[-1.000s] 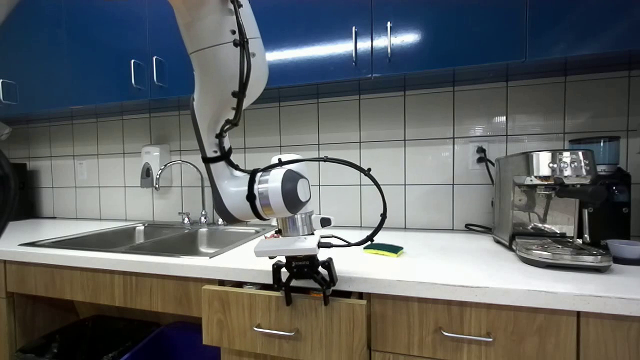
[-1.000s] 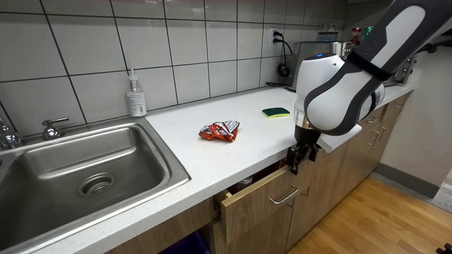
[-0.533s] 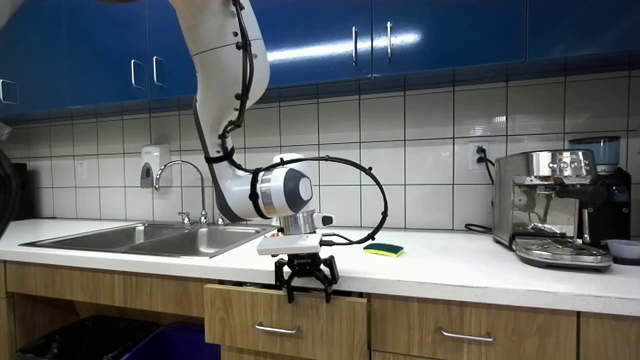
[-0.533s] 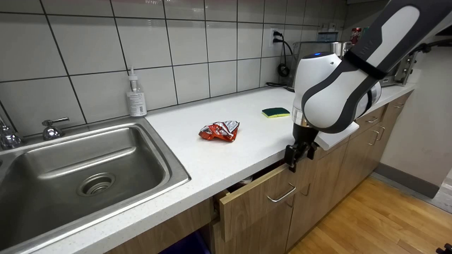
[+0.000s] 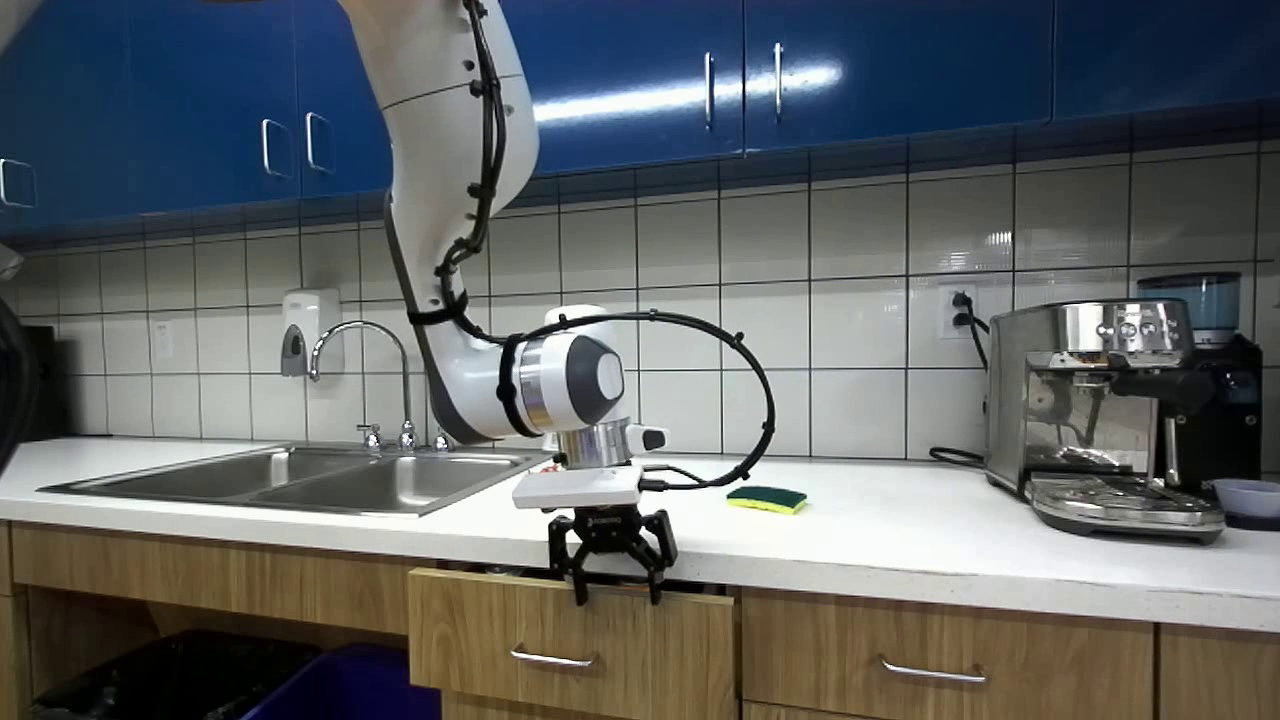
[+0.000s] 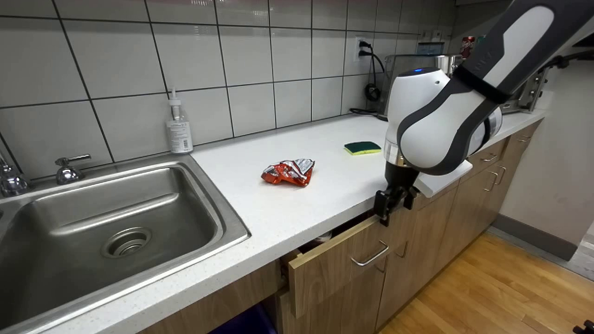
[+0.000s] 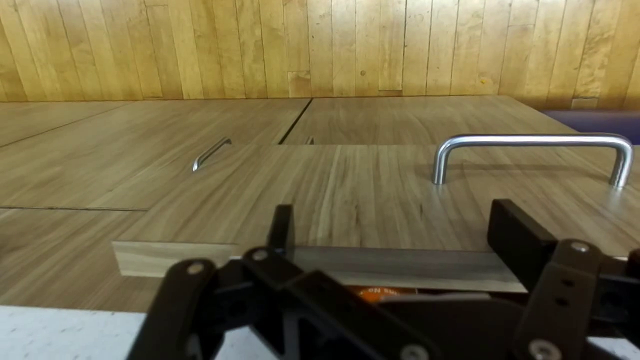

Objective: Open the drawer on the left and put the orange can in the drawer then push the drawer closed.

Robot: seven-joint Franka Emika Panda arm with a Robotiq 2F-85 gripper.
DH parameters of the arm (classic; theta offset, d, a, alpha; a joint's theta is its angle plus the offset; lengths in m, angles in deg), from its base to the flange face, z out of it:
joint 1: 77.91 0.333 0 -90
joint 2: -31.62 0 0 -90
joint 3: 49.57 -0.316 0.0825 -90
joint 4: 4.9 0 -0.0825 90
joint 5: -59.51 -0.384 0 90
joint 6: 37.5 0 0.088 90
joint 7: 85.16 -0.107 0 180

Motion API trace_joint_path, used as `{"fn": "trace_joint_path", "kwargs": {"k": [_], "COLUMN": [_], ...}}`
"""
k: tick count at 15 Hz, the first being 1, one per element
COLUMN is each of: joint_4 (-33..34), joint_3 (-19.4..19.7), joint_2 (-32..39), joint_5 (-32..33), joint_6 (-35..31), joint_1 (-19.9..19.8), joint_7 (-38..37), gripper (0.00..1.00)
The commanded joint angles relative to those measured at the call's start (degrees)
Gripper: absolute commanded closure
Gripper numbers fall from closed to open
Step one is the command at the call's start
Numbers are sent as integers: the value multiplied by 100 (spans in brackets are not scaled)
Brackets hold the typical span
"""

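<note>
Reaches down with a white-and-grey jointed arm (image 5: 440,130), pointing a black two-fingered tool (image 5: 618,599) downward, with fingers (image 7: 520,237) well apart

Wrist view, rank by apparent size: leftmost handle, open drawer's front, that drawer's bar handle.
1. Drawer front
2. Its bar handle
3. Leftmost handle: farther away, so true size unsure.

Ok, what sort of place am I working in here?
Probably a kitchen, perhaps an office break room: a double sink, an espresso machine on the counter and blue wall cupboards suggest it.
</note>
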Motion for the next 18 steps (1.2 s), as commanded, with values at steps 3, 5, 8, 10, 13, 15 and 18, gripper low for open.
{"fn": "trace_joint_path", "kwargs": {"k": [3, 5, 8, 10, 13, 15, 18], "joint_4": [-550, -779, -1213, -1458, -1780, -1937, -2099], "joint_3": [-170, -212, -366, -410, -420, -374, -345], "joint_2": [-764, -1039, -1508, -1786, -2209, -2478, -2806], "joint_5": [-175, -234, -510, -678, -862, -843, -798], "joint_6": [-356, -486, -540, -556, -562, -562, -540], "joint_1": [-131, -124, -173, -161, -133, -108, -94], "joint_7": [113, 131, 240, 257, 256, 201, 189], "gripper": [0, 0, 0, 0, 0, 0, 0]}}
